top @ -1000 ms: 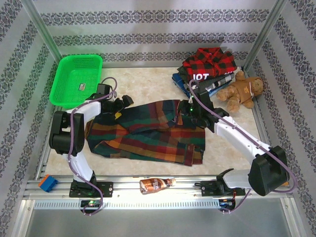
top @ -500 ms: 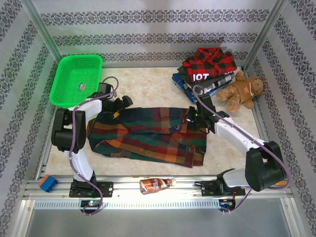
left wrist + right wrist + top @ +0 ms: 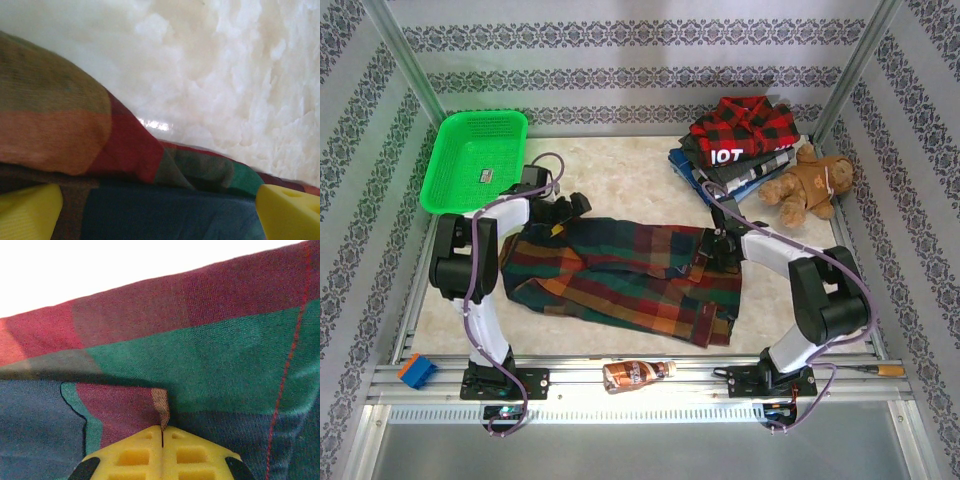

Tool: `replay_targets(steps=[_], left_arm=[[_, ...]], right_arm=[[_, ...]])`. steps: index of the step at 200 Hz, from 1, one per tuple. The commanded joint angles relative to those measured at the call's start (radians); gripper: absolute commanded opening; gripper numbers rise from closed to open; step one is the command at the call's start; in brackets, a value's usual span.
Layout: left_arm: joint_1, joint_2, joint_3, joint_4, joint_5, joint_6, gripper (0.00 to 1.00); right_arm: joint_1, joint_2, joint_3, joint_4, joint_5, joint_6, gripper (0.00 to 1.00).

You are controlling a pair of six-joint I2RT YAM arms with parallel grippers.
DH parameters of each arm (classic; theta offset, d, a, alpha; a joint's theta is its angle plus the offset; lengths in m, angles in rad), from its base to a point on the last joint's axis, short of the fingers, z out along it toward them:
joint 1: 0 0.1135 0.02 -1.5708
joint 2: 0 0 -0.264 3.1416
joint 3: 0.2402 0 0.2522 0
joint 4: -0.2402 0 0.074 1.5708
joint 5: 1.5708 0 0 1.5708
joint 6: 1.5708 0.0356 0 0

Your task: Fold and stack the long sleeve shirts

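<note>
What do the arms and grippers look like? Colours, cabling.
Both arms are white links with bulky black joints: left arm, right arm. A mauve cable loops along each. The left gripper and right gripper have yellow fingers; the right's tips show moulded grid pockets.

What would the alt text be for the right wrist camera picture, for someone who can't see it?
The right gripper, its yellow jaws shut, pinches a small fold of the plaid shirt, whose green, red and navy cloth lies spread beyond it. Past the cloth's far edge the picture is plain bright white.
</note>
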Motion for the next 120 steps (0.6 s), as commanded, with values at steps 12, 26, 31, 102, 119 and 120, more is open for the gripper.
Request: replay_targets(steps=[12, 26, 31, 102, 119, 120], left_arm=[[-0.006, 0.049, 0.085, -0.014, -0.034, 0.064, 1.00], [-0.006, 0.046, 0.125, -0.020, -0.020, 0.073, 1.00], [-0.006, 0.039, 0.137, -0.025, -0.017, 0.074, 1.00], [-0.006, -0.208, 0.114, -0.250, -0.012, 0.082, 1.00], [-0.013, -0.258, 0.034, -0.313, -0.063, 0.066, 1.00], [-0.013, -0.261, 0.029, -0.317, -0.069, 0.065, 0.99]], right_arm=[[-0.014, 0.056, 0.062, -0.082, 0.077, 0.015, 0.23], [-0.016, 0.063, 0.102, -0.150, 0.093, 0.021, 0.37], [-0.017, 0.061, 0.113, -0.173, 0.093, 0.021, 0.41], [0.063, -0.175, 0.131, -0.260, 0.075, -0.009, 0.55], [0.095, -0.136, 0.182, -0.295, 0.029, -0.039, 0.52], [0.096, -0.132, 0.183, -0.298, 0.026, -0.041, 0.52]])
